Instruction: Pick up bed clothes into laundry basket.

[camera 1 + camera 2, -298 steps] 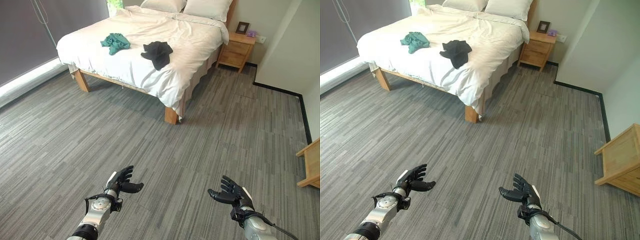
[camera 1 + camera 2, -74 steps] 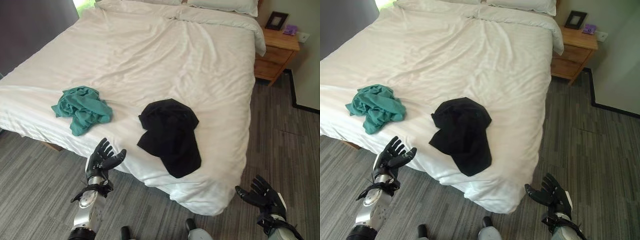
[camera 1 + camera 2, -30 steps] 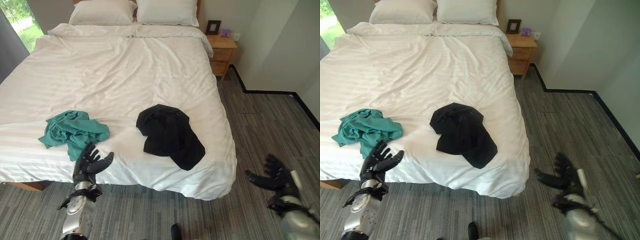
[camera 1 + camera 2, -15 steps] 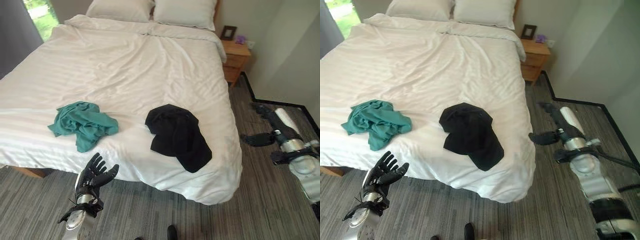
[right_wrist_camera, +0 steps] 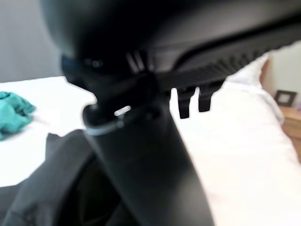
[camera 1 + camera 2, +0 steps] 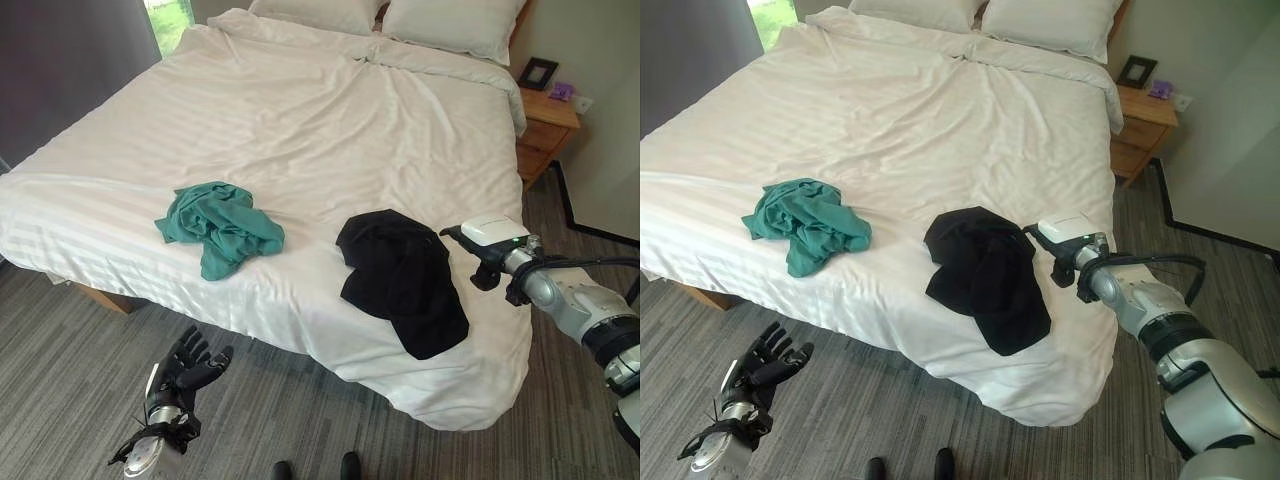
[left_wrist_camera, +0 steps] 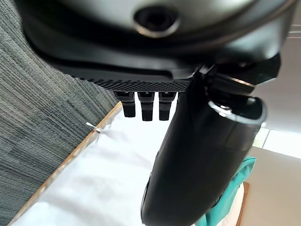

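Note:
Two garments lie on the white bed (image 6: 330, 130): a crumpled teal one (image 6: 220, 228) towards the left and a black one (image 6: 400, 278) near the right front corner. My right hand (image 6: 468, 243) reaches in from the right to the black garment's (image 5: 56, 188) right edge. Its fingers (image 5: 188, 101) are straight and hold nothing. I cannot tell whether it touches the cloth. My left hand (image 6: 185, 365) hangs open over the floor in front of the bed. Its fingers (image 7: 146, 106) point at the bed's side and the teal garment (image 7: 228, 207).
Two pillows (image 6: 450, 25) lie at the head of the bed. A wooden nightstand (image 6: 545, 130) with a picture frame (image 6: 538, 72) stands at the far right. The bed's wooden rail (image 7: 70, 157) runs under the sheet. Grey floor (image 6: 70, 350) lies in front.
The camera has shifted. My right arm has swung from beside the bed over its right edge to the black garment. My left hand stays low and open.

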Robot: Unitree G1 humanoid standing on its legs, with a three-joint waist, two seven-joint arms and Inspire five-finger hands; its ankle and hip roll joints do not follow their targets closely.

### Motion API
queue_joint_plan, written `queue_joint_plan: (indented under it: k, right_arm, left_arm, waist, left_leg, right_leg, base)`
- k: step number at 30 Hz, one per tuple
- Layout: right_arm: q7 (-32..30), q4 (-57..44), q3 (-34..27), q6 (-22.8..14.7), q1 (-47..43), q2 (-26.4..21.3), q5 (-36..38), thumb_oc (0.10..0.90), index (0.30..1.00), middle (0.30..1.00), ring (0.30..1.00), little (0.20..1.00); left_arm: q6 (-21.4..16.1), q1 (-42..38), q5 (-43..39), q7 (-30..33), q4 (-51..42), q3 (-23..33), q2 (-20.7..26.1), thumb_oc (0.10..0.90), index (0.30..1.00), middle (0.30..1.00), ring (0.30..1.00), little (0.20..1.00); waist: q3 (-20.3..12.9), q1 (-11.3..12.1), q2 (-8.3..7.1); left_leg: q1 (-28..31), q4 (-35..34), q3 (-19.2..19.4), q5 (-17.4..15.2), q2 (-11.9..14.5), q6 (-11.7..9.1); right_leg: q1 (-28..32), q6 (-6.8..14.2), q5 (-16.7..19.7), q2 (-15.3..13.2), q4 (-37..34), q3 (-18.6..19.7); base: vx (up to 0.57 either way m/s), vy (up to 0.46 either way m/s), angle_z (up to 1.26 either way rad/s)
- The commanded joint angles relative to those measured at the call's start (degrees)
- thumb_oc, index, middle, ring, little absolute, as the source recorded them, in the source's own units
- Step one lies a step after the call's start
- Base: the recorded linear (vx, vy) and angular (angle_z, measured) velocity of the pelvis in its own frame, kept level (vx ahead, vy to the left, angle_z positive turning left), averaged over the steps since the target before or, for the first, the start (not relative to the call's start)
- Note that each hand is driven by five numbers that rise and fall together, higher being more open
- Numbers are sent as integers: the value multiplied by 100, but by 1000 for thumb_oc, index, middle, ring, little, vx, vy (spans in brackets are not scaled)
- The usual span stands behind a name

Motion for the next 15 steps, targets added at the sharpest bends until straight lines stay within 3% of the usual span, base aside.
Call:
queue_joint_plan:
  k: [1, 15]
  right_arm:
    - [-279, 142, 85, 124, -1272, 28, -65, 800, 900, 900, 900, 900]
    - [-256, 333, 404, 252, -2068, 793, 185, 800, 900, 900, 900, 900]
  left_arm:
    - [-486, -543, 58, -126, -381, -229, 386, 800, 900, 900, 900, 900]
    - [-522, -792, 48, 16, -388, -414, 341, 800, 900, 900, 900, 900]
  waist:
    - [-107, 38, -79]
    - [26, 135, -65]
  left_leg:
    - [-332, 1, -522, 47, -160, -206]
    - [-519, 1, -588, 88, -169, -223]
  right_leg:
    - [273, 521, -677, 32, 95, -265]
    - [87, 497, -679, 17, 129, -320]
  base:
    - [0, 0, 0]
    - [4, -4, 1]
